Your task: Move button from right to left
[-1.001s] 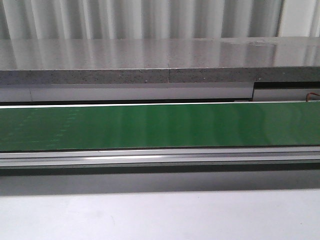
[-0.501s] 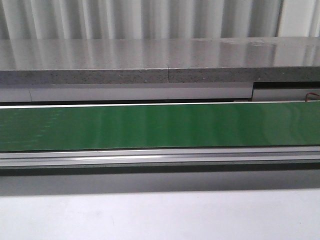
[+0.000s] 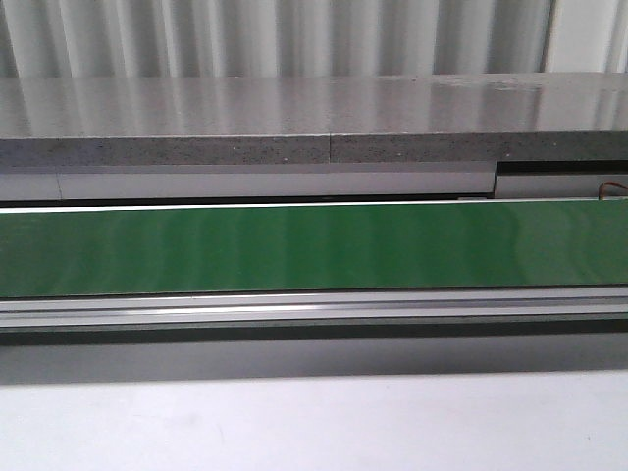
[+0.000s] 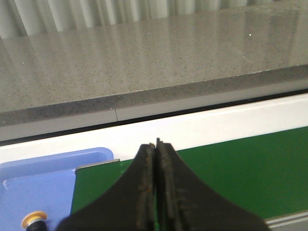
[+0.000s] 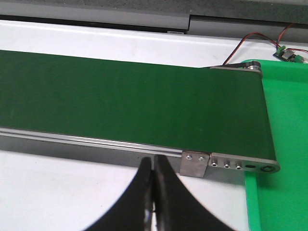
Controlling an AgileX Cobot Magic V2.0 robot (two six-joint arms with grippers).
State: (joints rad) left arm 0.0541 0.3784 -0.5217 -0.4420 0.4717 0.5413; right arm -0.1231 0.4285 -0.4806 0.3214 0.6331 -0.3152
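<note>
A button (image 4: 33,220) with a yellow-orange head shows at the edge of the left wrist view, lying in a blue tray (image 4: 38,185) beside the end of the green conveyor belt (image 4: 240,173); only its head and a bit of black collar show. My left gripper (image 4: 156,144) is shut and empty over the belt's end, beside the tray. My right gripper (image 5: 154,160) is shut and empty over the white table, just in front of the belt's (image 5: 134,98) other end. Neither gripper appears in the front view, where the belt (image 3: 314,247) carries nothing.
A green tray (image 5: 284,144) sits past the belt's right end, with a small circuit board and red wires (image 5: 286,54) behind it. A grey stone ledge (image 3: 314,123) runs behind the belt. The belt's metal rail (image 3: 314,309) borders the white table (image 3: 314,422).
</note>
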